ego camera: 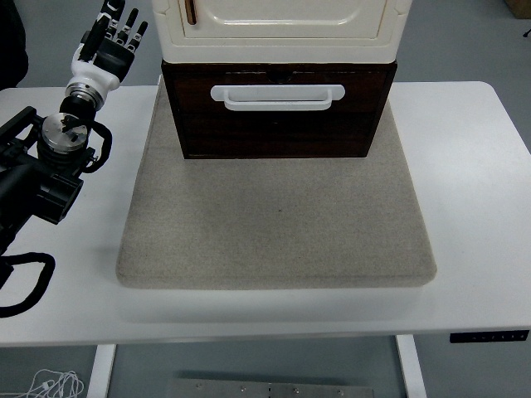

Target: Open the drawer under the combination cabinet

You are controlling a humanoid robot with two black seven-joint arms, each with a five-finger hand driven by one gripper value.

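Observation:
The combination cabinet stands at the back of a grey mat (274, 232): a cream upper cabinet (282, 29) on a dark brown drawer (278, 112) with a white bar handle (278, 97). The drawer is shut. My left hand (112, 41) is raised at the upper left, fingers spread and holding nothing, well left of the handle. The right arm is out of view.
The white table (473, 207) extends around the mat. My left arm (50, 166) lies over the table's left side. A black cable loop (25, 282) hangs at the left edge. A control panel (489, 336) is on the front right edge.

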